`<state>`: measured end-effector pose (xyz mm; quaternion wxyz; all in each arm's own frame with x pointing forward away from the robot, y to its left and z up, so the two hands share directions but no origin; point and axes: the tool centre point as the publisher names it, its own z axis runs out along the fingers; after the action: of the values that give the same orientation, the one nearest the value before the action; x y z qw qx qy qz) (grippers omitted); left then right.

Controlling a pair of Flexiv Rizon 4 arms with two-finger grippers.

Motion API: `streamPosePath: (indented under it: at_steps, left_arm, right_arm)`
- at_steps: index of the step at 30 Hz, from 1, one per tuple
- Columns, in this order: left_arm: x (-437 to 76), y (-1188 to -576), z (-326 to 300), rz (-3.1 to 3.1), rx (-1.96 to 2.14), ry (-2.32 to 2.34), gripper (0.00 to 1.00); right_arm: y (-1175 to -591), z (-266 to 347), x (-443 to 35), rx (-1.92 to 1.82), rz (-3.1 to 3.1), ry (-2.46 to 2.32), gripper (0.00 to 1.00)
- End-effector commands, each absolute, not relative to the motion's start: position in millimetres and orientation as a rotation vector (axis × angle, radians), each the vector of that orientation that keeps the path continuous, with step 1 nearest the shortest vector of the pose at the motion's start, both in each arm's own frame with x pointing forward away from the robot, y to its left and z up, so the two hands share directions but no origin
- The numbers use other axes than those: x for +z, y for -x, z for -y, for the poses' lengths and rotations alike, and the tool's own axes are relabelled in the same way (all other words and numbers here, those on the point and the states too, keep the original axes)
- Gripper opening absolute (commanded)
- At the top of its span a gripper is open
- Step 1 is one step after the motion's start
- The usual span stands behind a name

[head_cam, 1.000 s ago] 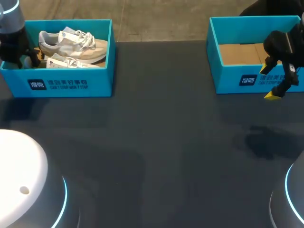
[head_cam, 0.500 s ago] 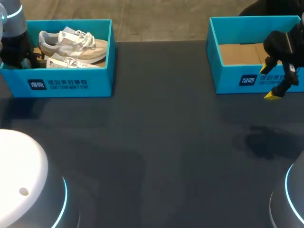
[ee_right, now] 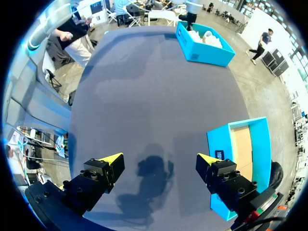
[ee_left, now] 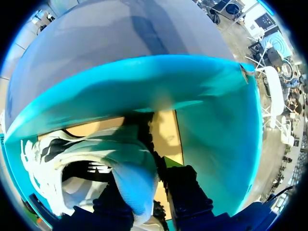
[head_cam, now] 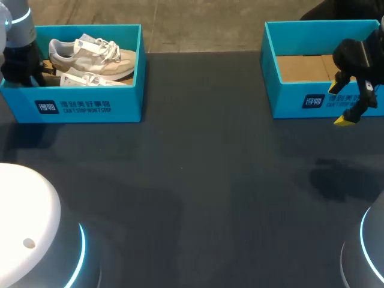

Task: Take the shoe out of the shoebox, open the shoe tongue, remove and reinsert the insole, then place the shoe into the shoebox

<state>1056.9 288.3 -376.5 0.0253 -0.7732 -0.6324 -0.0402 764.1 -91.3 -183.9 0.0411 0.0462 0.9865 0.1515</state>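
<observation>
Plainly, the shoe (head_cam: pixel 90 53) lay in the left box (head_cam: pixel 90 107) at the far left of the table (head_cam: pixel 198 180). It was a pale sneaker with white laces, its heel to the left and its toe to the right. A second shoe (head_cam: pixel 90 78) lay just farther back in the same box, touching it. The left arm came down into the box's left end, and the left gripper (ee_left: pixel 147 192) sat at the heel of the shoe (ee_left: pixel 96 159), with the heel rim rising right at it. Whether it had hold of the shoe could not be told. Beyond the heel showed the box's brown floor and its blue wall (ee_left: pixel 216 120).

Well apart, at the far right, stood the right box (head_cam: pixel 300 99), with only a brown cardboard floor inside. The right gripper (head_cam: pixel 339 103) hung just near of that box's front wall, above the table and touching nothing. From the right wrist, the right gripper (ee_right: pixel 160 159) was spread wide and held nothing, with the right box (ee_right: pixel 219 139) just to one side and the left box (ee_right: pixel 204 53) far ahead.
</observation>
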Motion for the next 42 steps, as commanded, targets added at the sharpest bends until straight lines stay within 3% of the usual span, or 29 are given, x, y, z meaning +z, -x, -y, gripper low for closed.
streamPosePath:
  at_steps: [1, 2, 20, 42]
  left_arm:
    - [-375.7, -1056.9, -282.8, 1.941, -0.126, 2.395, 0.04]
    - [-374.5, -1056.4, -282.7, 1.939, -0.126, 2.396, 0.0]
    - [-329.9, -1056.5, -291.3, 1.938, -0.105, 2.396, 0.0]
    - [-231.9, -1078.6, -317.4, 1.992, -0.067, 2.308, 0.0]
  right_arm:
    - [-764.5, 90.7, -184.3, 0.46, -3.022, -0.143, 1.0]
    - [-764.5, 90.7, -184.3, 0.46, -3.022, -0.143, 1.0]
    - [-764.5, 90.7, -184.3, 0.46, -3.022, -0.143, 1.0]
    - [-764.5, 90.7, -184.3, 0.46, -3.022, -0.143, 1.0]
